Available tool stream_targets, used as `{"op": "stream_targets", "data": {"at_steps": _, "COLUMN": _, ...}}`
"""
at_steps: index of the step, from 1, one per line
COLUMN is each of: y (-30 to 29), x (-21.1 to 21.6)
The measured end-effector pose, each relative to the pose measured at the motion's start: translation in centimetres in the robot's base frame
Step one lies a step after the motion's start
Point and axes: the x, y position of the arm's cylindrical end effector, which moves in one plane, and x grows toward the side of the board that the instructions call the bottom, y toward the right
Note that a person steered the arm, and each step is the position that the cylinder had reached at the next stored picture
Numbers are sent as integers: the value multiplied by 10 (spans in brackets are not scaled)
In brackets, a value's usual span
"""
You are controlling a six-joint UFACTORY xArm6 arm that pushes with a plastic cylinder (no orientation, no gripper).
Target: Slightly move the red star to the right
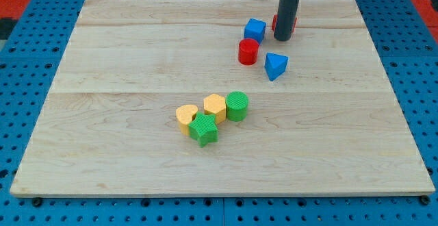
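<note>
Red star (293,23) — behind tool tip (282,40)

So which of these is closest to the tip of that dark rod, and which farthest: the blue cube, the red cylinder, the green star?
1. Blue cube, just to the view's left of my tip.
2. Red cylinder, lower left of the tip.
3. Green star, far down toward the view's bottom, in the yellow and green cluster.

Bright, even overhead light; blocks cast short soft shadows on the bench (137,48). Sharp focus throughout, no glare.
</note>
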Motion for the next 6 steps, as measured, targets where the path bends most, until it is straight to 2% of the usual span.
{"op": "stream_targets", "data": {"at_steps": 1, "y": 0, "x": -31}}
{"op": "stream_targets", "data": {"at_steps": 3, "y": -42, "x": -50}}
{"op": "stream_targets", "data": {"at_steps": 5, "y": 10, "x": -64}}
{"op": "stream_targets", "data": {"at_steps": 6, "y": 18, "x": -40}}
